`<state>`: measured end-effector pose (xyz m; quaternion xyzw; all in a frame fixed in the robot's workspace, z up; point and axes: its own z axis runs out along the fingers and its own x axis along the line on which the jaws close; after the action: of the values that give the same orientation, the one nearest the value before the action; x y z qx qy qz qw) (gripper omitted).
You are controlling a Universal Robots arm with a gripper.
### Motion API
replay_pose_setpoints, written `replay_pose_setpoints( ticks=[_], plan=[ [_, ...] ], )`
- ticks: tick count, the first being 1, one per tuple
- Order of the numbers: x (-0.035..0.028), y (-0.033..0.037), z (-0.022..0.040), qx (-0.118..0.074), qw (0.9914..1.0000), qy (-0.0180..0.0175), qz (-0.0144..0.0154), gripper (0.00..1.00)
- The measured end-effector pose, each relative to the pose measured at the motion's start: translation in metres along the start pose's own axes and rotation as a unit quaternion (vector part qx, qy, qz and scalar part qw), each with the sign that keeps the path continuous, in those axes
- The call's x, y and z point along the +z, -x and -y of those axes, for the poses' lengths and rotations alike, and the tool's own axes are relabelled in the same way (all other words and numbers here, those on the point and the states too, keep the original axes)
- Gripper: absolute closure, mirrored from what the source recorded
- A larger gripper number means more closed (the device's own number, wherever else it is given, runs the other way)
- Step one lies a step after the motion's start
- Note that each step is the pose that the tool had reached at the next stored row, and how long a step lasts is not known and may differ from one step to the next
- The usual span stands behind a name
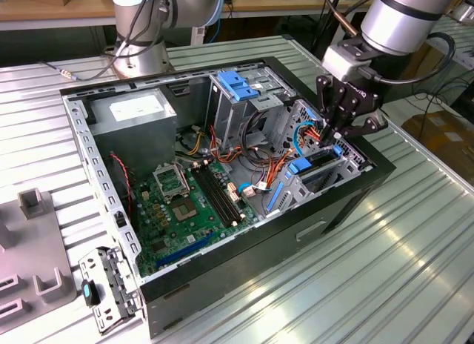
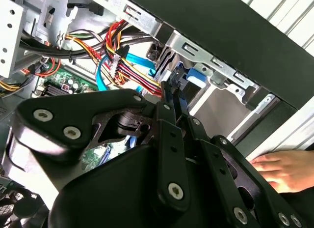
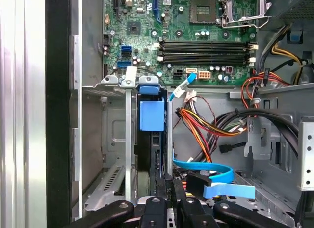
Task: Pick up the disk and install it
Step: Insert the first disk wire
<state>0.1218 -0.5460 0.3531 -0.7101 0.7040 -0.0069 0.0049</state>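
Now at the gripper (image 1: 335, 140): reaching nose-down into the right-hand corner of the open computer case (image 1: 296, 233), fingertips sunk among the bay walls. In the second wrist view, fingers (image 2: 167, 98) drawn close together with no gap showing at the tips; impossible to tell whether anything thin is nipped between them.

Directly beyond the tips, in the first wrist view, the disk (image 3: 148, 156): standing on edge as a dark slab inside the drive bay (image 3: 128, 154), flanked by the bay's metal walls, with a blue plastic tab (image 3: 151, 115) at its far end. Touching or merely just beside the tips: not clear.

Judging by that: pick-up done, disk off the table and already down in its slot, so most of the job looks finished. Fully home or not: cannot say. Close beside the tips, a blue flat cable (image 3: 206, 170) lying loose, and bundles of coloured wires (image 3: 216, 127) just past it; no plug seen on the disk.

Farther out, the motherboard (image 3: 196, 31) beyond the bay. Outside the case wall, a person's hand (image 2: 282, 170) resting near the rim
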Motion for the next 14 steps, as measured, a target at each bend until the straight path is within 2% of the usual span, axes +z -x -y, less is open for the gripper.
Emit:
replay_pose_setpoints(
  ticks=[2,14],
  plan=[
    [0.0006,-0.0031,-0.0007,-0.001,1.0,-0.0003,0.0006,0.83],
    [0.0064,-0.0059,-0.0024,0.0,1.0,-0.0003,0.0005,0.83]
  ],
)
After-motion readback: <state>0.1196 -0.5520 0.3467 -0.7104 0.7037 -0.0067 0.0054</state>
